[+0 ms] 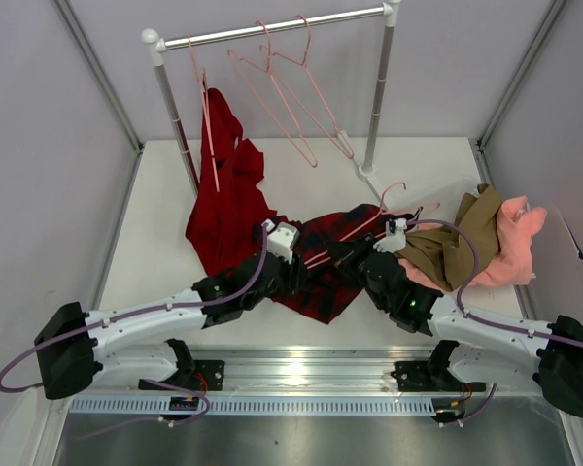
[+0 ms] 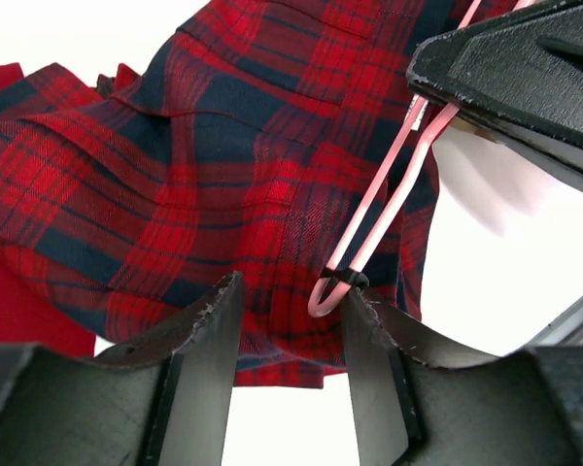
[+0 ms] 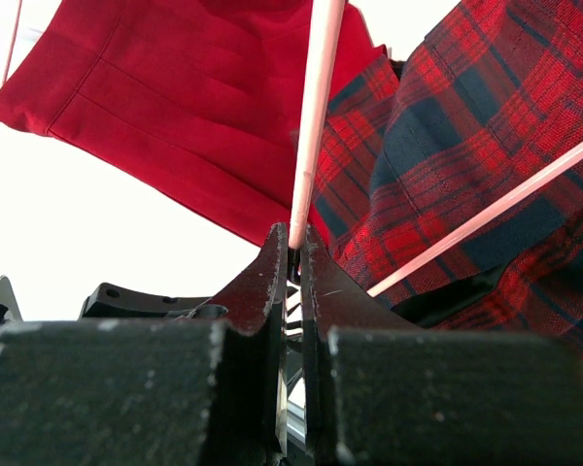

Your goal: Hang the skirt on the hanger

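Lying rumpled, plaid skirt (image 2: 223,146) bears hanger (image 3: 311,126) pinched by right gripper (image 3: 293,238); left gripper (image 2: 290,311) half-open.

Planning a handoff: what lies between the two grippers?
The hanger, lying over the skirt, spans that stretch; the left wrist view shows it.

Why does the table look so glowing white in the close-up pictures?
Left wrist view: bright light washes the table out to white. Right wrist view: same glare, though the skirt and hanger look sharp. Top view: softer, even light, with shine on the metal rail.
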`<action>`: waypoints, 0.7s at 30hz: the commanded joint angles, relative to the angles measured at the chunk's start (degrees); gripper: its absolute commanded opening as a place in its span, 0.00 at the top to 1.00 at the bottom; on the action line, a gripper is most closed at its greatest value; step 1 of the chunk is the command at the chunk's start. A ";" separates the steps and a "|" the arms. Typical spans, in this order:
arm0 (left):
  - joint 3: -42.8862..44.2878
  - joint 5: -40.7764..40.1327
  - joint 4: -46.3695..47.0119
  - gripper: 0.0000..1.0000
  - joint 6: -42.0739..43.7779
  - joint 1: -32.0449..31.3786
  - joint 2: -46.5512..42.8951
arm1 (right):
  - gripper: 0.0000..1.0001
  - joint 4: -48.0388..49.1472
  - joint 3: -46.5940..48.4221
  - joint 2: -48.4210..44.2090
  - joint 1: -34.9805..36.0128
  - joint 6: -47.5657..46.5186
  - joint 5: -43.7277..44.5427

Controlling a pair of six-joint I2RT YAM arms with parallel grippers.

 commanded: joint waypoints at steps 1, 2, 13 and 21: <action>2.26 -1.00 5.52 0.52 1.83 0.62 0.94 | 1.00 3.00 0.08 -0.20 0.17 1.31 -0.09; 2.17 -0.91 7.00 0.53 2.26 0.62 1.03 | 1.00 3.09 0.08 -0.12 0.17 1.22 -0.18; 4.01 2.77 12.91 0.61 8.42 0.62 2.96 | 1.00 4.41 0.34 1.64 0.79 1.66 -1.49; 7.97 4.10 12.47 0.63 11.94 0.62 7.88 | 1.00 4.67 0.34 1.82 1.67 1.66 -0.88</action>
